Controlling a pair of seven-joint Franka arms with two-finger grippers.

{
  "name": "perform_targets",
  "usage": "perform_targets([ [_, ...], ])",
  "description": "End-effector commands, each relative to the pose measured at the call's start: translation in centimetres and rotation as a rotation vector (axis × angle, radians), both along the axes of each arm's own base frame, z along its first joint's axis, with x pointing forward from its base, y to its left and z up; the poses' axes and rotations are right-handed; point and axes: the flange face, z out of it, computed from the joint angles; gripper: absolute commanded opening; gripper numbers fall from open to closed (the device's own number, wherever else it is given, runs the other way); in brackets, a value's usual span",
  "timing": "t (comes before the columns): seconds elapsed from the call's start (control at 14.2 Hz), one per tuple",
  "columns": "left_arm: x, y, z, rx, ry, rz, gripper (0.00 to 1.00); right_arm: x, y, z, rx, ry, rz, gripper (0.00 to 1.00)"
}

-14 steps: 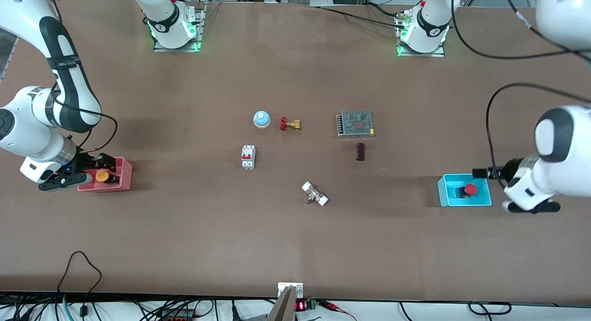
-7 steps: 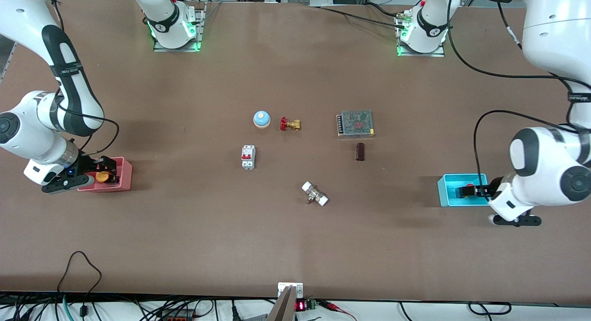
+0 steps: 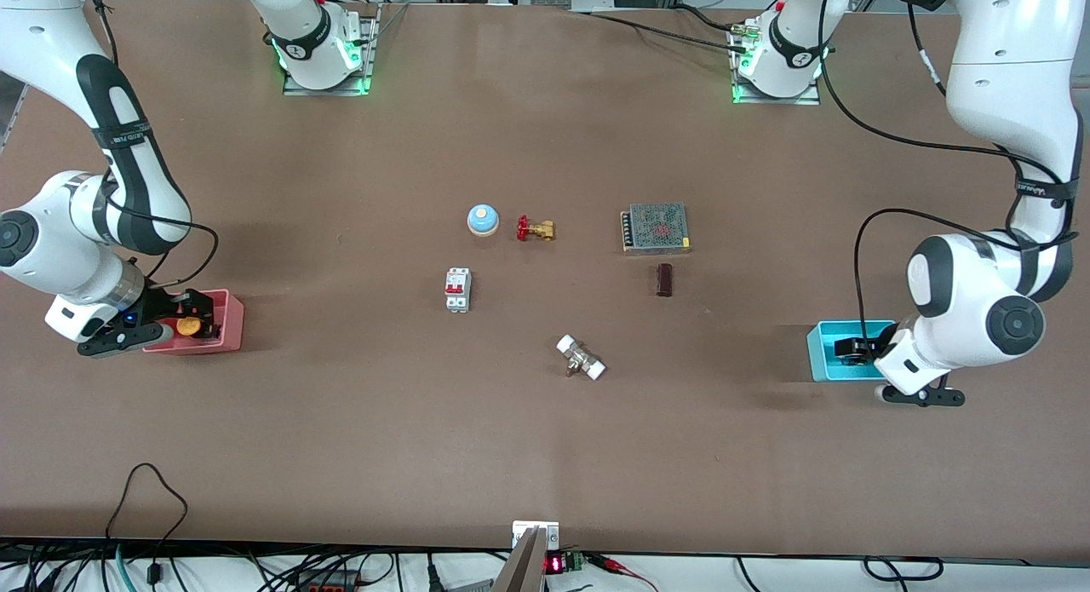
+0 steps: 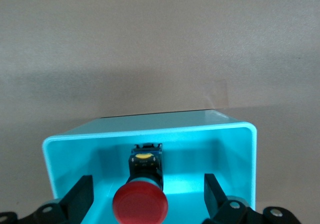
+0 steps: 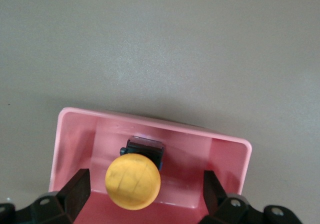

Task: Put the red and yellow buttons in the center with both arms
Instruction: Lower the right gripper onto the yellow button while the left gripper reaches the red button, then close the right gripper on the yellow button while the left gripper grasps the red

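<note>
The orange-yellow button stands in the pink bin at the right arm's end of the table. My right gripper is open in the bin, one finger on each side of the cap, apart from it. The button also shows in the front view. The red button stands in the cyan bin at the left arm's end. My left gripper is open, its fingers on either side of the red cap. In the front view the left hand hides this button. The bare tabletop center holds no button.
Round the center lie a blue bell, a brass valve with a red handle, a white breaker, a mesh-topped power supply, a dark block and a white-ended fitting.
My left arm has swung in toward the cyan bin and its gripper now sits in the bin around the red button. My right gripper has barely shifted at the pink bin.
</note>
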Motion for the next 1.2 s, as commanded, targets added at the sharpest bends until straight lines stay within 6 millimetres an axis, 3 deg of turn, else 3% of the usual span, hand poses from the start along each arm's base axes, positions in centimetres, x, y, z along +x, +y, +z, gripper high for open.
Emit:
perform_targets([
  [0.0,-1.1,0.8,-0.5,0.008,-0.027,-0.029,0.93,0.1,0.1,-0.4,0.011,-0.011,0.001,1.00],
  [0.14,-1.2,0.8,-0.6,0.007,-0.024,-0.029,0.85,0.1,0.1,-0.5,0.011,-0.009,0.001,0.91],
  [0.35,-1.1,0.8,-0.4,0.007,-0.024,-0.028,0.54,0.1,0.1,-0.7,0.012,-0.006,-0.001,0.73],
  [0.56,-0.9,0.9,-0.1,0.006,-0.029,-0.023,0.31,0.1,0.3,-0.7,0.013,-0.005,0.001,0.55],
  [0.78,-0.5,0.9,1.4,0.010,-0.053,-0.024,0.26,0.2,0.6,-0.7,0.014,-0.003,0.006,0.37],
  [0.99,-0.4,1.0,4.9,0.011,-0.064,-0.020,0.26,0.1,0.6,-0.8,0.015,0.000,0.006,0.17],
  [1.13,-0.8,0.5,8.1,0.009,-0.052,-0.020,0.26,0.2,0.5,-0.2,0.013,-0.006,0.007,0.14],
])
